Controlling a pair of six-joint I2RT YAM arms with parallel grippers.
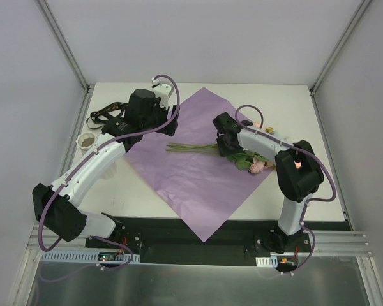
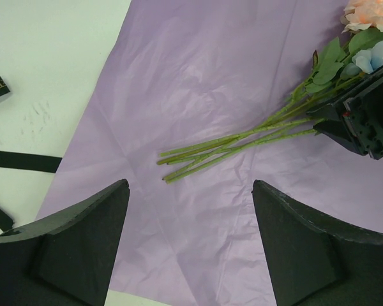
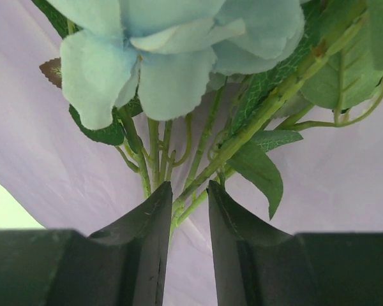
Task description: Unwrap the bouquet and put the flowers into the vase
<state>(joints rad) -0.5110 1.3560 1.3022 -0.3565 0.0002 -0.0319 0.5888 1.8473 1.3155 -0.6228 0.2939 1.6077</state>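
Top external view: the purple paper sheet (image 1: 191,185) lies spread on the bench (image 1: 293,108). On its right half lie the flowers (image 1: 190,148), the right jaws set narrowly around their stems; whether they pinch, I cannot tell. Over its far left edge the left jaws gape apart. The vase (image 1: 87,141) stands upright left of it.

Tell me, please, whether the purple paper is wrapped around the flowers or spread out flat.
Spread out flat: the purple paper lies as an open sheet, with the flowers lying on top, stems uncovered.
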